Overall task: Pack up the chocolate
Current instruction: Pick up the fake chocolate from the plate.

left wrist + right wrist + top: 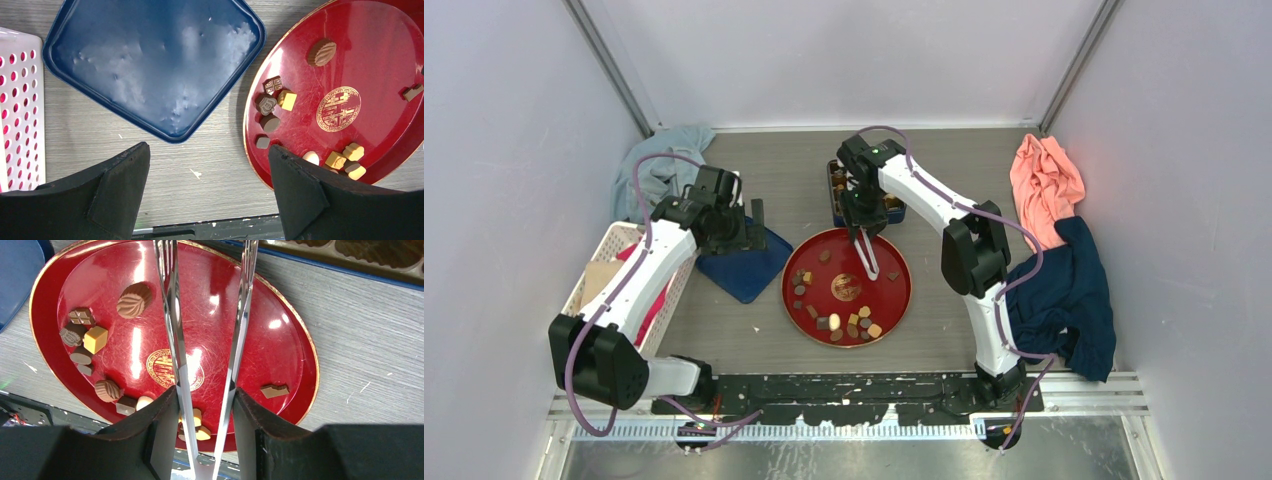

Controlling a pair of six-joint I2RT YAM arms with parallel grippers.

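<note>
Many pieces of chocolate (134, 300), brown, tan and cream, are spread on a red plate (902, 300) set at the middle of the table (724, 335), somewhat toward its near edge. Most of them are gathered along the plate's left and near rim. One ridged brown piece lies toward the far side and one dark piece lies alone near the right rim. The gold emblem (845, 288) at the plate's centre is uncovered. The right hand (205, 392) is held above the plate's far half and is clamped on a pair of metal tongs (172, 315), whose two arms stand apart over the red surface. Their ends are cut off at the top of the right wrist view. A blue box (836, 195) with a brown insert is seen between the plate and the far edge, partly hidden by the right arm, and what it holds cannot be told. A blue lid (150, 65) is laid just left of the plate, apart from it. The left hand (207, 155) is spread wide, grips nothing, and hangs by that lid. A white basket (20, 110) is placed at the left edge. A grey cloth (659, 160) is heaped in the far left corner, and an orange cloth (1044, 185) and a navy cloth (1064, 290) along the right edge.
</note>
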